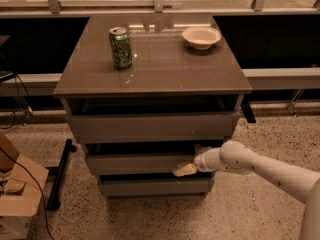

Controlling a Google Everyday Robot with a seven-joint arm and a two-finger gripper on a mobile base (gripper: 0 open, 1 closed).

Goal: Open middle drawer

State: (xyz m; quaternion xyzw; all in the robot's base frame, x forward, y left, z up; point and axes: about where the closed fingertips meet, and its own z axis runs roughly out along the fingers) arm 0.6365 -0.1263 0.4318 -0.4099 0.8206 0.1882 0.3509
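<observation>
The middle drawer (135, 163) is a flat grey-brown front of medium width, between the wider top front (150, 127) and the narrower bottom front (155, 187). It stands slightly out from the cabinet, with a dark gap above it. My gripper (185, 169) comes in from the right on a white arm and sits at the right end of the middle drawer front, against its upper edge.
The cabinet top (160, 64) holds a green can (120, 47) at the back left and a white bowl (201, 36) at the back right. A cardboard box (17, 194) and a black bar (59, 174) lie on the floor to the left.
</observation>
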